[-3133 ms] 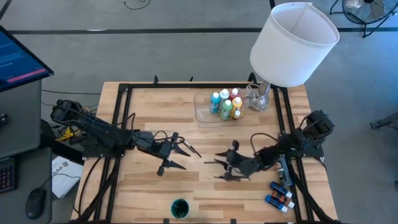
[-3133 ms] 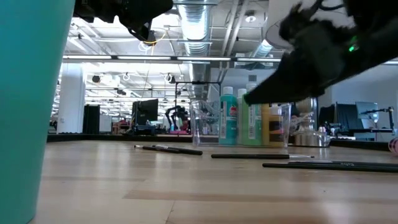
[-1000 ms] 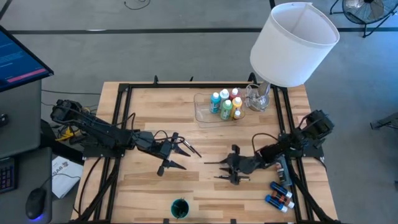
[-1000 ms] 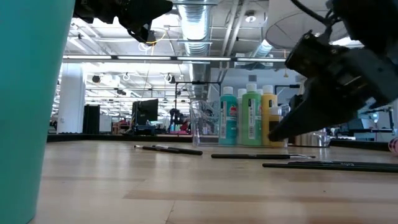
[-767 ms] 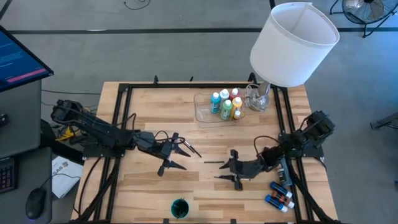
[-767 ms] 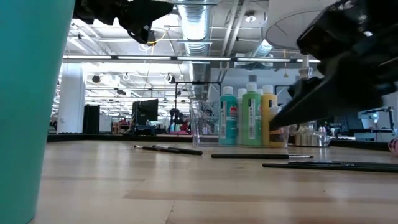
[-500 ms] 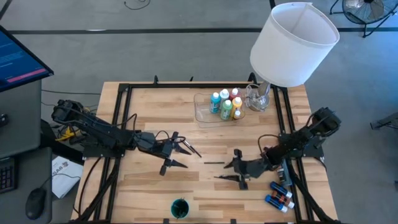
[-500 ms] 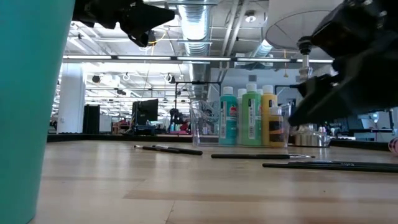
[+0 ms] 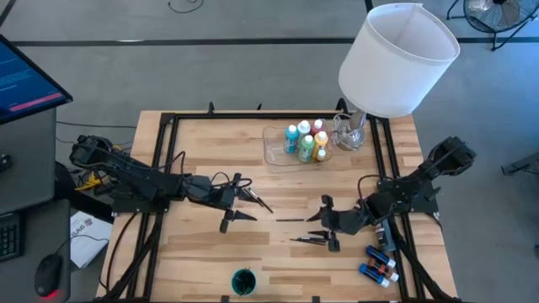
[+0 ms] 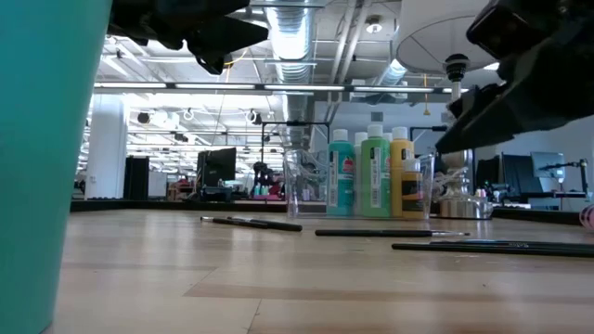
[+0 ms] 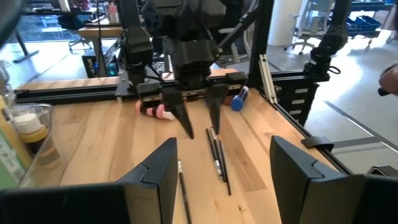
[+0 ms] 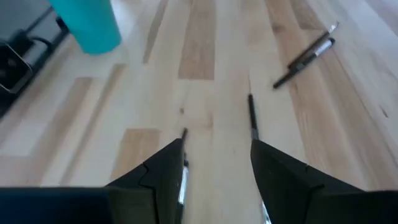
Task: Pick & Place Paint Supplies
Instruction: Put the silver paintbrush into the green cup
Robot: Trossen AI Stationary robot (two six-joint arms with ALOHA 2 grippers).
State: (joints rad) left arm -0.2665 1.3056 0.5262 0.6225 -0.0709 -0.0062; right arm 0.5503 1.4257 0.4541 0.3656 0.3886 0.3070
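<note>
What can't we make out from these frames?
- Low view: teal cup cut off by the left and top edges.
- High view: brush tips under the right gripper, too thin.
- Tray: rear bottles hidden by front ones.
- Left gripper: open, empty.

We're looking at a light wood table [image 9: 202, 252] with black rails, grey floor [image 9: 210, 76] around it, big white lampshade [image 9: 397, 59], blue monitor [image 9: 25, 76] off left, exposed ducts and ceiling lights [image 10: 297, 46] behind.
</note>
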